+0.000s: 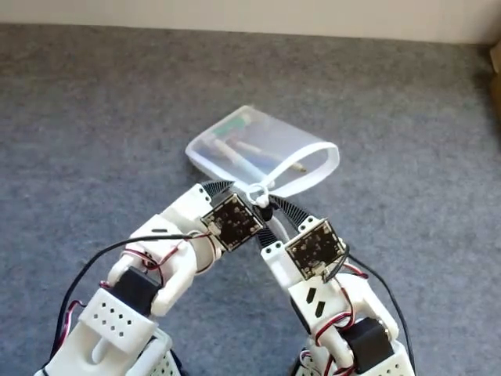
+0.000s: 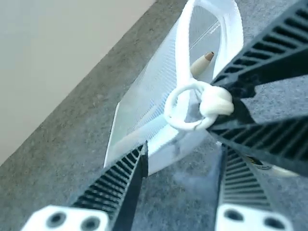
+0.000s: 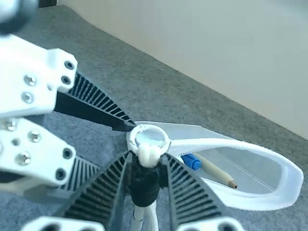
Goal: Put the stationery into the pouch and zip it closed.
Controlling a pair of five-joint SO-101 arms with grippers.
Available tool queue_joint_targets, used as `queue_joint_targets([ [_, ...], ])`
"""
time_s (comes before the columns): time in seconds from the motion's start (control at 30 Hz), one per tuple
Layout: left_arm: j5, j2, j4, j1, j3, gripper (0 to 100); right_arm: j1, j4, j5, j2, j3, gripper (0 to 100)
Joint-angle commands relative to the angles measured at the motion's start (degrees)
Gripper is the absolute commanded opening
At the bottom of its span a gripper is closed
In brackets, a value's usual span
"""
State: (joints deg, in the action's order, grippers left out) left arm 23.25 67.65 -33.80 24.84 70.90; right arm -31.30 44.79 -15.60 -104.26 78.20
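A clear pouch (image 1: 258, 149) with a white zip band lies on the grey carpet in the middle. Inside it are a blue-tipped pen (image 3: 191, 162), a beige pen (image 3: 216, 174) and a green item (image 1: 235, 125). The pouch mouth (image 3: 250, 168) gapes along its near right side. My right gripper (image 3: 147, 159) is shut on the black tab beside the white ring pull at the near end of the zip. My left gripper (image 2: 184, 151) is open beside it, its fingers either side of the pouch's near corner (image 2: 163, 149). One fingertip (image 2: 143, 150) touches the pouch edge.
Both arms come in from the near edge and meet at the pouch's near corner (image 1: 235, 192). Grey carpet (image 1: 94, 117) surrounds the pouch on all sides. A pale wall (image 1: 274, 16) runs along the far edge.
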Motion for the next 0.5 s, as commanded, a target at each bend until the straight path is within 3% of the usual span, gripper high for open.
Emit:
queue_joint_targets([
  [0.0, 0.09, 0.57, 7.74, 0.04, 3.65, 23, 0.40, -1.89, 0.26, -1.19, -1.98, 0.5],
  [0.13, 0.00, 0.57, 13.19, 0.13, 6.64, 23, 0.40, -1.89, 0.26, -1.19, -1.98, 0.5],
  [0.47, 0.00, 0.57, 16.53, 3.21, 9.45, 23, 0.31, -1.89, 0.26, -1.19, -1.98, 0.5],
])
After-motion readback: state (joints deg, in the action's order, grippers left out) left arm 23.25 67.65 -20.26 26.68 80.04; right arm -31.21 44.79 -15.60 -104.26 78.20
